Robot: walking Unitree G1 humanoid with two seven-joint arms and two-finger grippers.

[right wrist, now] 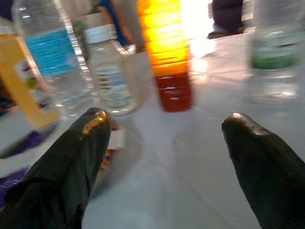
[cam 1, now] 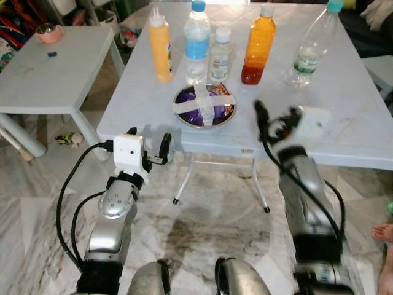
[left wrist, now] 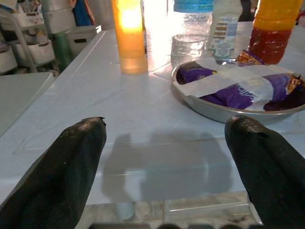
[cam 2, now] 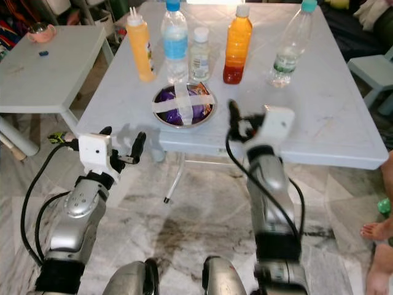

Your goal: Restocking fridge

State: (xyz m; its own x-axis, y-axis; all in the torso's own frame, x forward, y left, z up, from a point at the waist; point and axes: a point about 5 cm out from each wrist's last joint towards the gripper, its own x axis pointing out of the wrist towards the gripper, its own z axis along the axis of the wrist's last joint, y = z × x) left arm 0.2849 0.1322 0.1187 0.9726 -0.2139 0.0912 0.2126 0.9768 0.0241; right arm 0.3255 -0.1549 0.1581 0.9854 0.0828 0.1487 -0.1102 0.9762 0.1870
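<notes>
On the white table (cam 1: 344, 110) a row of drinks stands at the back: a yellow squeeze bottle (cam 1: 161, 49), a blue-labelled water bottle (cam 1: 197, 43), a small white-capped bottle (cam 1: 220, 58), an orange juice bottle (cam 1: 258, 46) and a clear green-labelled bottle (cam 1: 310, 49). In front of them sits a metal bowl (cam 1: 204, 106) of purple packets under crossed tape. My left gripper (cam 1: 148, 141) hangs open at the table's near left edge, left of the bowl. My right gripper (cam 1: 276, 120) is open over the table's near edge, just right of the bowl, pointing toward the juice bottle (right wrist: 164, 52).
A lower white side table (cam 1: 55, 67) with a pink cup (cam 1: 48, 32) stands to the left. A small toy (cam 1: 69, 139) lies on the marble floor beneath it. The table's folding legs (cam 1: 184, 178) are ahead, and a person's foot (cam 1: 384, 232) is at the right.
</notes>
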